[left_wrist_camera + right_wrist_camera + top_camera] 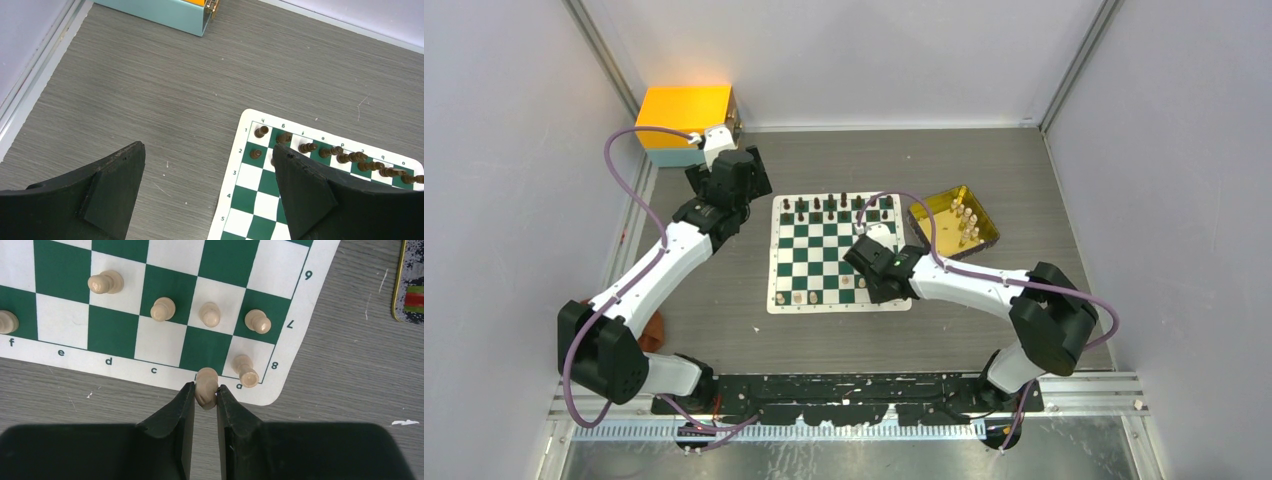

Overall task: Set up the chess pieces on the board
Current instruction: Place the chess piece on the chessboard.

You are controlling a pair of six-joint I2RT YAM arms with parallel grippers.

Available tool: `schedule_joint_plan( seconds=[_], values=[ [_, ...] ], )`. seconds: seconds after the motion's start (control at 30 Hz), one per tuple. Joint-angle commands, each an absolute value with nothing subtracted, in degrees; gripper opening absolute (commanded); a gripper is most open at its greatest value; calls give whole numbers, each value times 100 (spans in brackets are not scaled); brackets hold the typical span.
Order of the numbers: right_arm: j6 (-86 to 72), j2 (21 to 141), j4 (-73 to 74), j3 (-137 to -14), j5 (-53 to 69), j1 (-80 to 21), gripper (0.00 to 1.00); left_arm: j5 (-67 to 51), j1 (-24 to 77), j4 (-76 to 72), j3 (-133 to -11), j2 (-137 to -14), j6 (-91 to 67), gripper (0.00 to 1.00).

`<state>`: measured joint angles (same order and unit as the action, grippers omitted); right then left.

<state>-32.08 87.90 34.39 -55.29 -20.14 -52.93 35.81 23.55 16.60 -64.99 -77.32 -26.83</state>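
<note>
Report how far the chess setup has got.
Done: dark pieces line the board's far rows, and several pale pieces stand at its near corner. In hand: the right gripper is shut on one pale piece at the board's near edge. Remaining: more pale pieces wait in the gold tray; the left gripper is open, empty.

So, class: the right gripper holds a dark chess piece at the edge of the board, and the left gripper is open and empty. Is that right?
Not quite. The chess piece in the right gripper is pale, not dark, as the right wrist view shows. The rest stands: it is at the edge of the board, and the left gripper is open and empty.
</note>
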Motion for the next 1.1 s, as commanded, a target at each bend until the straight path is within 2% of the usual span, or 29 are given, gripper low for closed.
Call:
schedule_joint_plan(
  seconds=[0.0, 1.07],
  values=[
    [-3274, 8794, 2982, -5446, -2003, -5334, 0, 3612, 2365, 1554, -6546, -7561, -2710, 98],
    [-3082, 8845, 2096, -4956, -2030, -5329, 0, 3595, 2377, 1600, -6682, -7630, -2602, 98]
  ],
)
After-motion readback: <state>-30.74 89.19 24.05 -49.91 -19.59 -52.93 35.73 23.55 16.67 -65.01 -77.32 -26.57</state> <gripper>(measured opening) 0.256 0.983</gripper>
